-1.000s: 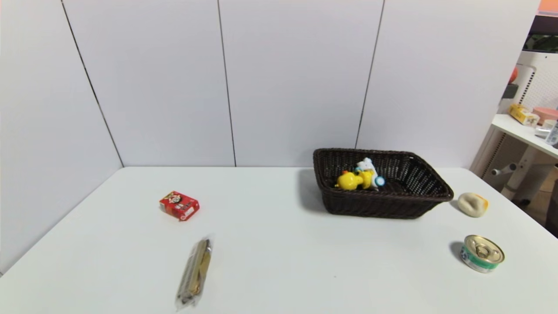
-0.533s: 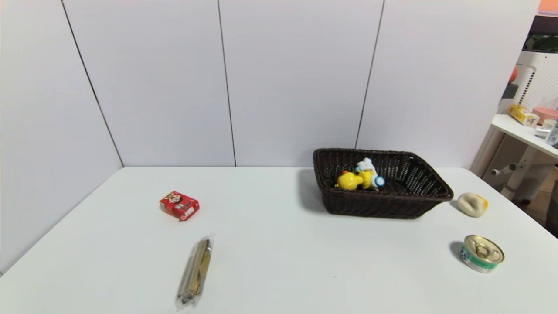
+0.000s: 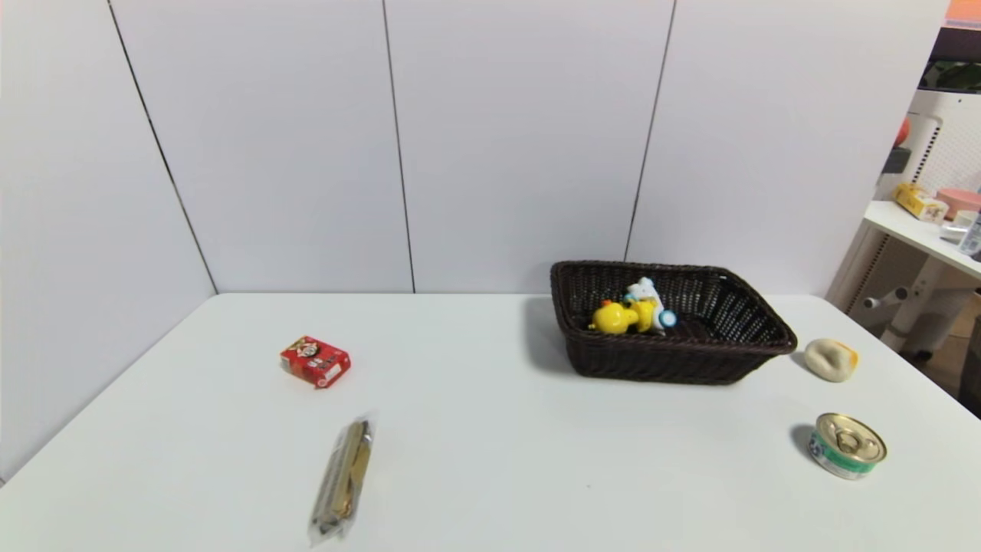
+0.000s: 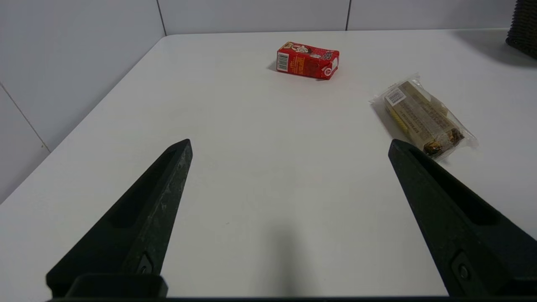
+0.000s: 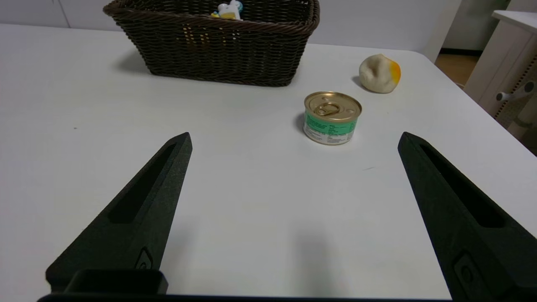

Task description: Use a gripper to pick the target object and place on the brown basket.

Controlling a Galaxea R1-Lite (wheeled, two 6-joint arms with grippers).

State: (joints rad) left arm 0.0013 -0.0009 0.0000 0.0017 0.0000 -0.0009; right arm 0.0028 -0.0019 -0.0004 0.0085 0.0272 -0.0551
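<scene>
The yellow duck toy (image 3: 622, 315) with its white-blue base lies on its side inside the brown basket (image 3: 755, 335) at the table's far right of centre. In the right wrist view only the toy's top (image 5: 229, 9) shows over the basket's near wall (image 5: 218, 46). Neither arm shows in the head view. My left gripper (image 4: 289, 144) is open and empty above the table's near left. My right gripper (image 5: 295, 136) is open and empty above the near right, well short of the basket.
A red box (image 3: 315, 361) and a clear-wrapped snack bar (image 3: 342, 479) lie on the left half of the white table. A beige lump (image 3: 831, 359) and a gold-lidded green can (image 3: 847, 445) sit right of the basket. A side table (image 3: 923, 230) stands beyond the right edge.
</scene>
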